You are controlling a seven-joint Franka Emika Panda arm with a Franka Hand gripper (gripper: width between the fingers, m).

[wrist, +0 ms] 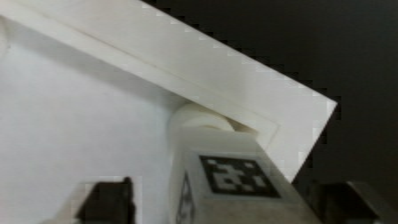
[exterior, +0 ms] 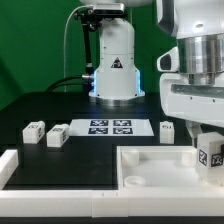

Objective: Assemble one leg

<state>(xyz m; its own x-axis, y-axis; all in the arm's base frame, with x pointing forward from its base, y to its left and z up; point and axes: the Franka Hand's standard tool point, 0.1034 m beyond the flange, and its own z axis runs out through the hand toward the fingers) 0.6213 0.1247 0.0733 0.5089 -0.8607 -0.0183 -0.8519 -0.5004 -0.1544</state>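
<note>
Exterior view: hand [exterior: 207, 142] letting go of the leg [exterior: 211, 153], tag facing the camera. The leg's long axis looks upright, standing at 6 o'clock from the hand, in the tray [exterior: 150, 160] corner at the exterior view's right. Wrist view: leg tip just beside the tray's raised corner, contact unclear. Spare legs [exterior: 57, 135] on the desk [exterior: 40, 108], out at 9 o'clock.

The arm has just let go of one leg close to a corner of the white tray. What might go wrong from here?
1. The leg, just let go by the fingers, is right at the tray corner. If it is not lined up, it may jam or push the tray aside.
2. A spare leg lies near the arm in the exterior view, so a wide swing might knock it.
</note>
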